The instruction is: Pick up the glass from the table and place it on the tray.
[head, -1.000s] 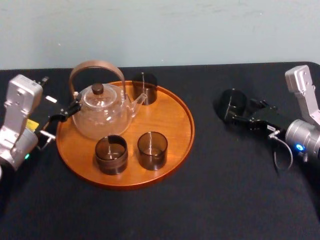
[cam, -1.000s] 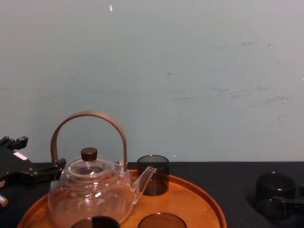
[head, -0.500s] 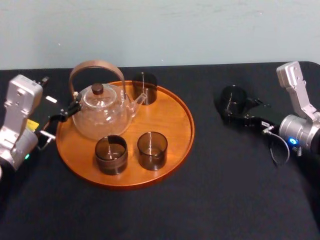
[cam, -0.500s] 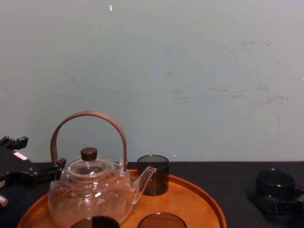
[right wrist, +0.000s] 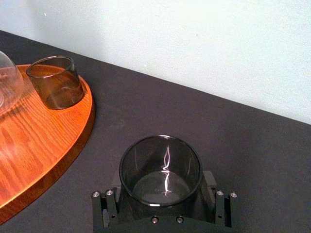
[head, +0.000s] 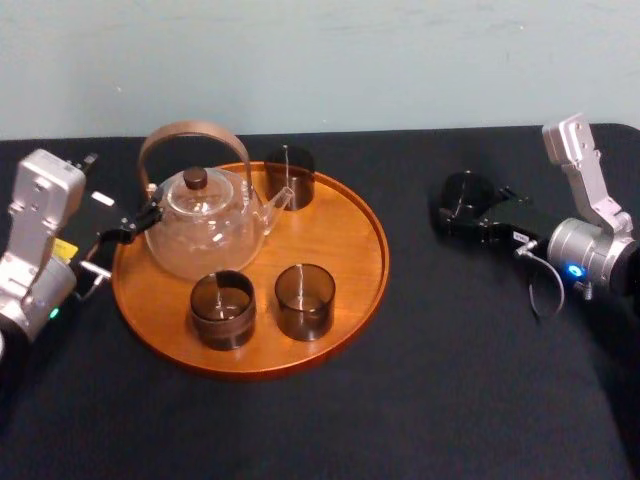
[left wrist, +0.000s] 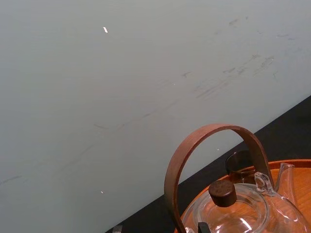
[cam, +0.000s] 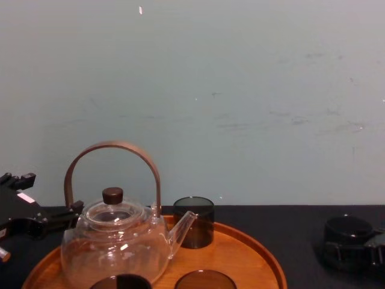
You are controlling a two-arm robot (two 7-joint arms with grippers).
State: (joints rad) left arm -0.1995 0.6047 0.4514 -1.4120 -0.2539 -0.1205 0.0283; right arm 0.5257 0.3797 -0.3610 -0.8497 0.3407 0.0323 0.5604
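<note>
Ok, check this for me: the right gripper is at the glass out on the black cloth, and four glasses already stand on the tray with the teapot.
Not four: three glasses stand on the tray with the teapot, as the head view shows. The rest holds: the right gripper is at the glass out on the black cloth.

Glass [head: 465,195] right of tray [head: 335,225], on table [head: 420,400]

Four dark glasses [head: 222,308] [head: 304,300] [head: 289,176] [head: 466,200], one clear teapot [head: 200,225], one wooden tray [head: 340,240].
</note>
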